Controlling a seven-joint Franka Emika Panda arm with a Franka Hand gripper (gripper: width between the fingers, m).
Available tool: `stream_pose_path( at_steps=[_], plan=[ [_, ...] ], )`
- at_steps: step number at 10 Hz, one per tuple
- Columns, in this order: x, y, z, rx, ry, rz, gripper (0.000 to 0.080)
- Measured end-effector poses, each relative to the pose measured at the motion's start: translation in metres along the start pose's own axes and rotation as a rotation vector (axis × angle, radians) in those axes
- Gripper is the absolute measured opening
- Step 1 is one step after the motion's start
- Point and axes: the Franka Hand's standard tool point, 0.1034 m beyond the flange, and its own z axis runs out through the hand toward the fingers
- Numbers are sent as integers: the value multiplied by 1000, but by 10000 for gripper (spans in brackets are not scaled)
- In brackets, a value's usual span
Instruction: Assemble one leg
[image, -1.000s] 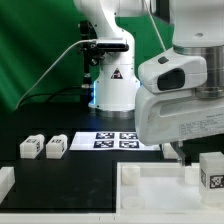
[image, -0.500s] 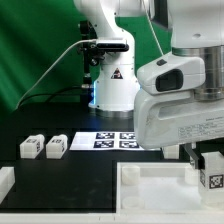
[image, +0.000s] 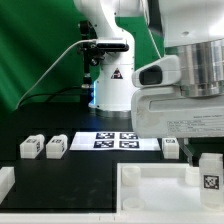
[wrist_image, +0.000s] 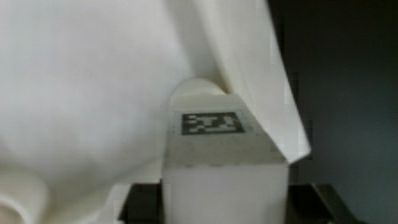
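One leg (image: 208, 172), a small white post with a tag, stands upright on the right corner of the large white panel (image: 150, 185). My gripper (image: 203, 158) reaches down onto it from the arm above. In the wrist view the leg (wrist_image: 221, 140) fills the space between the two dark fingers (wrist_image: 146, 202), which lie against its sides. Another leg (image: 171, 147) lies just behind the panel. Two more legs (image: 30, 147) (image: 54, 146) lie side by side on the black table at the exterior view's left.
The marker board (image: 118, 140) lies flat behind the panel, in front of the arm's base (image: 112, 85). A white block (image: 5, 182) sits at the bottom left edge of the exterior view. A green backdrop stands behind.
The hand came down around the standing leg, then turned about it, so the arm's body looks wider and higher. The leg has stayed upright in the same spot.
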Motion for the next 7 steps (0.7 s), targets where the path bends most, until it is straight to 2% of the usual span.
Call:
stream_pose_path(
  at_steps=[1, 2, 6, 7],
  plan=[
    [0, 2, 0, 29, 17, 251, 291],
    [1, 3, 0, 39, 11, 351, 291],
    [0, 4, 0, 46, -2, 776, 292],
    [-5, -2, 2, 82, -9, 1101, 293]
  ],
)
